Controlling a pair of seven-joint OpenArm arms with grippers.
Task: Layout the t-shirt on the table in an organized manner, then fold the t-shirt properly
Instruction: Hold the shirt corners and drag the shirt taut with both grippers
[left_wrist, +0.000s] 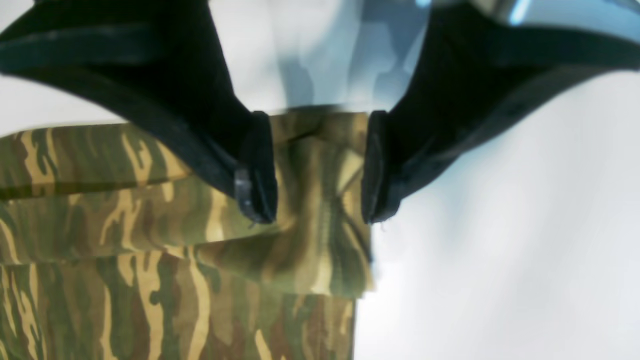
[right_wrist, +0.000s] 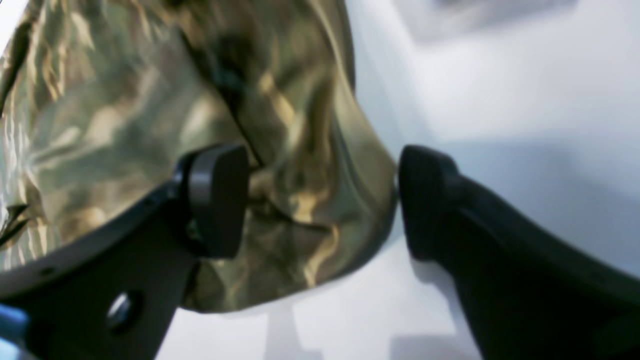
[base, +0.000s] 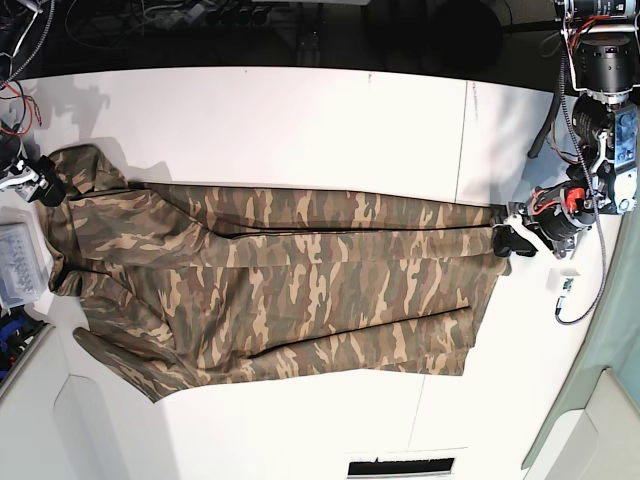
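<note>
With shirt (base: 270, 280) stretched flat between both grippers | left gripper (left_wrist: 320, 170) jaws apart, cloth edge loose between | right gripper (right_wrist: 322, 200) wide, straddling corner, ungripped | table (base: 300, 110) bears it.

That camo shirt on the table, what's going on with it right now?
Two robot arms are spreading the shirt out on the white table. It lies stretched lengthwise between them, partly doubled over, with wrinkles at the left end of the base view. The left end effector sits over one end of the cloth with its jaws apart. The right end effector is at the opposite end, also open, with bunched fabric between its jaws. Neither clamps the shirt at this moment.
</note>
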